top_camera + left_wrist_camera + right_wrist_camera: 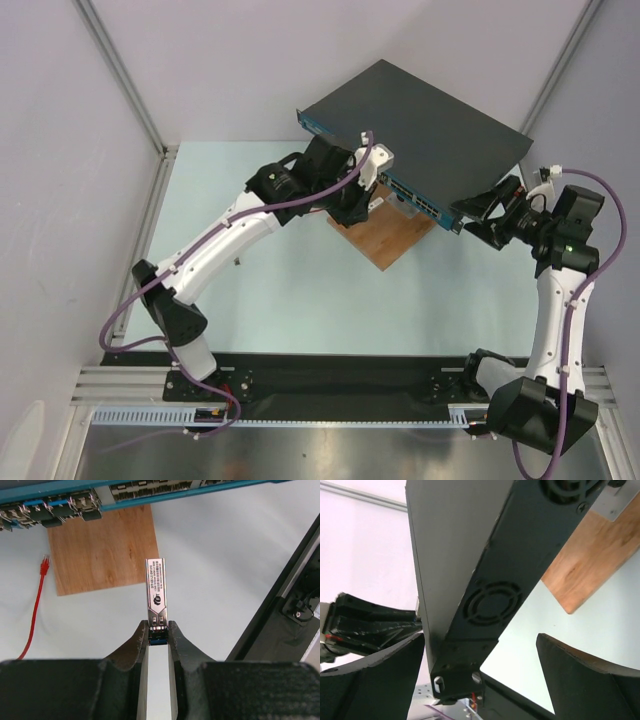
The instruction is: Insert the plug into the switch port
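Note:
The switch (425, 120) is a dark grey flat box raised askew well above a wooden board, its blue port strip (408, 190) facing front-left. In the left wrist view the port strip (75, 502) runs along the top edge. My left gripper (158, 625) is shut on the rear end of a silver labelled plug (156, 590), which points at the strip and stays well short of it. My left gripper (365, 195) sits just before the strip. My right gripper (480, 637) is open, its fingers (585, 680) straddling the switch's side corner (487, 605) with the fan grilles.
A brown wooden board (102, 550) lies under the switch and shows in the top view (385, 235). A red cable (37, 605) with a clear connector lies on the pale table left of the board. A black rail (280, 605) runs at the right.

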Controlling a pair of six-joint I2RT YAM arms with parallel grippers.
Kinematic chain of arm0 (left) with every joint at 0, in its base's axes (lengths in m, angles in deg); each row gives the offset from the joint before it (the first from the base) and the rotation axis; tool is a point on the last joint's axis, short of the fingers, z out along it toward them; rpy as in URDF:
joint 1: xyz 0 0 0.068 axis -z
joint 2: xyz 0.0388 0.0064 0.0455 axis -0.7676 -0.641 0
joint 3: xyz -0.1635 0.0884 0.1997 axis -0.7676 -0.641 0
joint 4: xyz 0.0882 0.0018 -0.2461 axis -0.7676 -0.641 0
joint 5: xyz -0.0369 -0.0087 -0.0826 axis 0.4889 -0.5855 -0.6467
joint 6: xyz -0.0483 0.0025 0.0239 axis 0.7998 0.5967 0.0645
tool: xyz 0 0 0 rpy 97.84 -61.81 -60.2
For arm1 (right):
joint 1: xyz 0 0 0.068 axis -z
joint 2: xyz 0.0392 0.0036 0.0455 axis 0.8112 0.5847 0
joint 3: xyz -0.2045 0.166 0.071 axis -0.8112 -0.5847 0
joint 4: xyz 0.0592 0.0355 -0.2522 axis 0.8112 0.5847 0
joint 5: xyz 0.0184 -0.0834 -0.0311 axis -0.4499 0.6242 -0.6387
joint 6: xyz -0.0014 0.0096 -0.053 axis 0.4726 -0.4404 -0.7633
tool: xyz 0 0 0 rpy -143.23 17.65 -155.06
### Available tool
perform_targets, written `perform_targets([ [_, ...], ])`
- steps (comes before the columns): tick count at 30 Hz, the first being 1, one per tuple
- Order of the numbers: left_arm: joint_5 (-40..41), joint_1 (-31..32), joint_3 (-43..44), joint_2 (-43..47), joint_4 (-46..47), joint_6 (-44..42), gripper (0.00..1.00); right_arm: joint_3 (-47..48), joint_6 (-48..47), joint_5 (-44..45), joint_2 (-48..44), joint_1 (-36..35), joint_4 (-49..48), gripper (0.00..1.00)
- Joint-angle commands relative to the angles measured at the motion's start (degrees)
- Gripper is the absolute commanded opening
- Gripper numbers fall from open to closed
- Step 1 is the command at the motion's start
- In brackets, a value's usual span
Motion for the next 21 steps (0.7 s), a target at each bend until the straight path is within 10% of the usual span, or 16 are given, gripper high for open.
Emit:
perform_targets([
  [1, -0.63, 0.31, 4.02, -0.59, -2.84, -1.73, 0.00, -1.13, 6.26, -4.21, 0.62, 0.19, -9.04, 1.00],
  [11, -3.62, -1.09, 16.31, -8.67, -8.03, -6.74, 0.00, 1.42, 4.59, -5.45, 4.32, -0.25, -11.68, 0.85],
  [21, -3.01, -2.41, 23.71, -13.17, -12.87, -7.54, 0.00, 0.62, 1.44, -3.42, 3.97, -2.09, -11.16, 0.05],
])
